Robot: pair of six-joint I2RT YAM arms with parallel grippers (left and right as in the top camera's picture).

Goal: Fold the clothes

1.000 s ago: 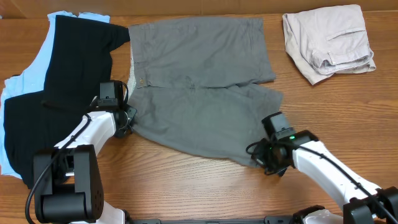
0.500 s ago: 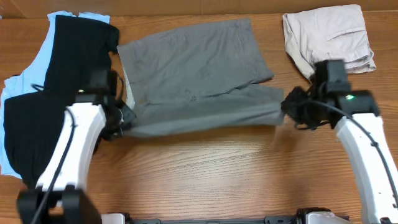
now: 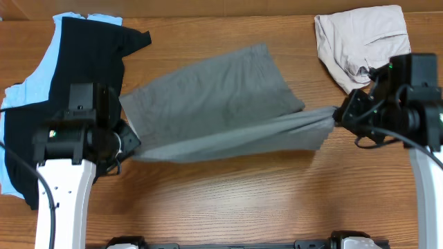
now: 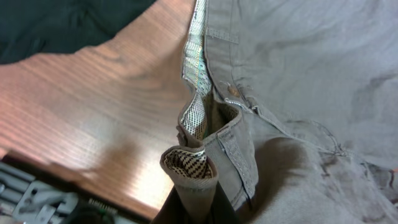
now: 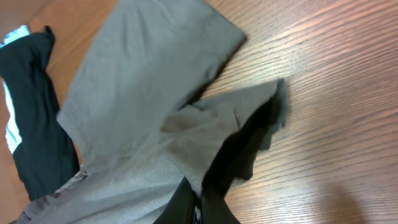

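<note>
Bare wood of the table (image 3: 228,200) fills the lower middle of the overhead frame, an open lane between the left arm (image 3: 66,180) at lower left and the right arm (image 3: 429,173) at the right edge. Across the centre the grey shorts (image 3: 214,97) are pulled taut, a barrier running from the left gripper (image 3: 128,142), clamped on the waistband, to the right gripper (image 3: 337,116), pinching a leg end. A black T-shirt (image 3: 76,62) on pale blue cloth (image 3: 15,93) covers the upper left, just beside the waistband. Beige cloth sits folded in the upper right, near the right gripper. A narrow strip of bare wood separates it from the grey shorts; a wider patch lies open at top centre.
</note>
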